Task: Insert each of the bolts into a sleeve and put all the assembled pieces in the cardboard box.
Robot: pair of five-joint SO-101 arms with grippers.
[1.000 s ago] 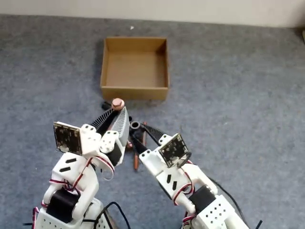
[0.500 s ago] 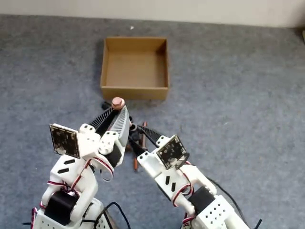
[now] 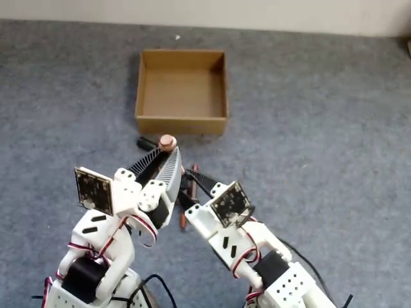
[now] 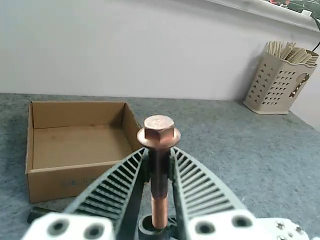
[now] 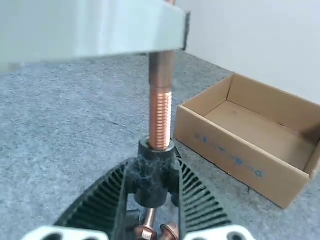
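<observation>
Between clenched left fingers (image 4: 200,186), an upright bolt (image 4: 159,150), tip seemingly inside the sleeve (image 5: 155,172) (itself tight between right fingers (image 5: 199,202)).

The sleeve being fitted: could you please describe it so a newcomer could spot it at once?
Just in front of the cardboard box, the right hand clamps a short black sleeve upright. Unlike the loose bolts lying on the carpet below, it has a copper bolt poking into its top, threaded end first.

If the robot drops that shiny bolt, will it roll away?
Probably not far. The bolt is round, so it may roll, but its wide head would likely curve it, and the fuzzy carpet should slow it. It looks metal, so likely stiff and heavy.
</observation>
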